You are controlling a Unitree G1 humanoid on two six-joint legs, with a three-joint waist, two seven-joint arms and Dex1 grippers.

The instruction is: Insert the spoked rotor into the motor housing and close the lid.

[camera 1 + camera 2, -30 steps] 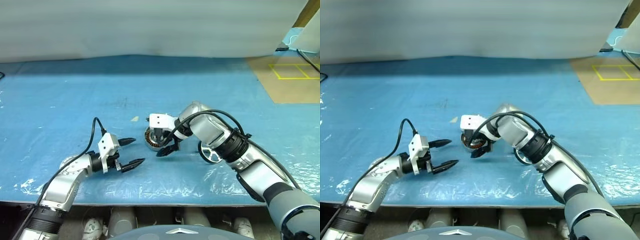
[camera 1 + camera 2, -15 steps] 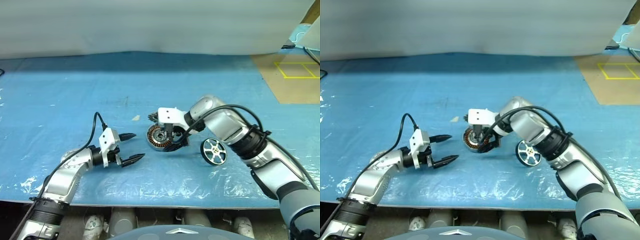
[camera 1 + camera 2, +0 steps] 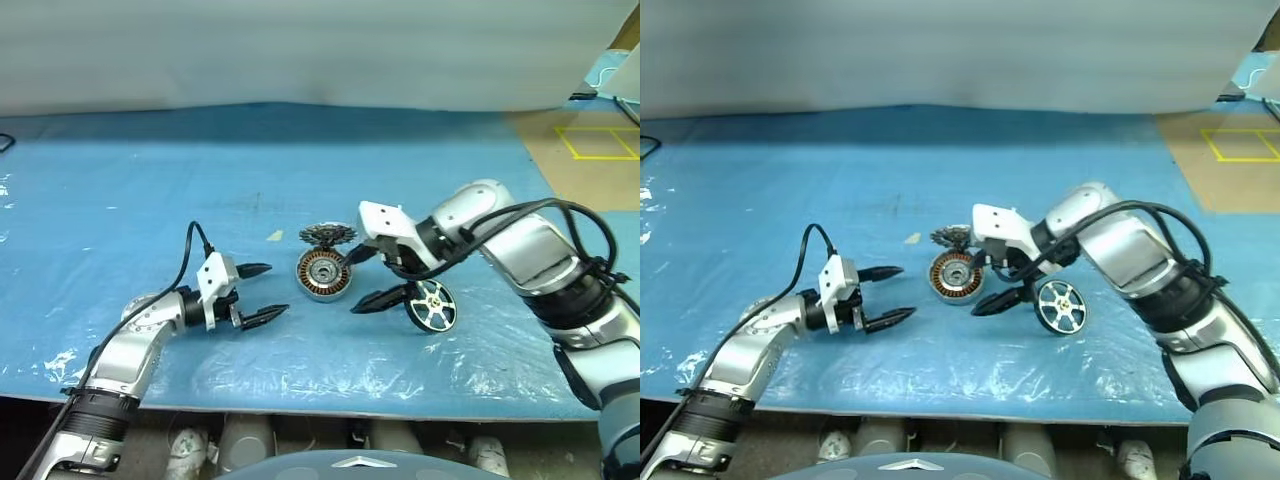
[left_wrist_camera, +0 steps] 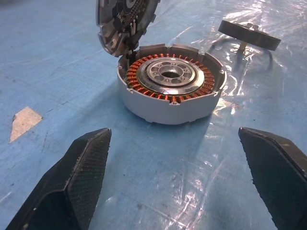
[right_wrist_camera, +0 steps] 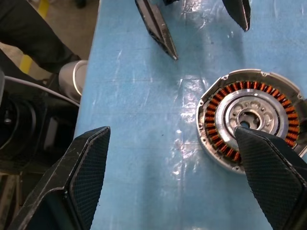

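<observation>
Lying between both released tools [image 3: 255, 293] [image 3: 365, 280]: motor housing [image 3: 323, 274]; spoked rotor [image 3: 431, 305] beside right tool

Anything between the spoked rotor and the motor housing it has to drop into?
Nothing on the mat between them. The spoked rotor lies just right of the motor housing, whose top is open. The lid leans at the housing's far edge. The open right gripper hovers over that gap.

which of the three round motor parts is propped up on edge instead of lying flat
The lid, leaning against the far rim of the motor housing. The housing lies flat and the spoked rotor rests tilted on its shaft.
</observation>
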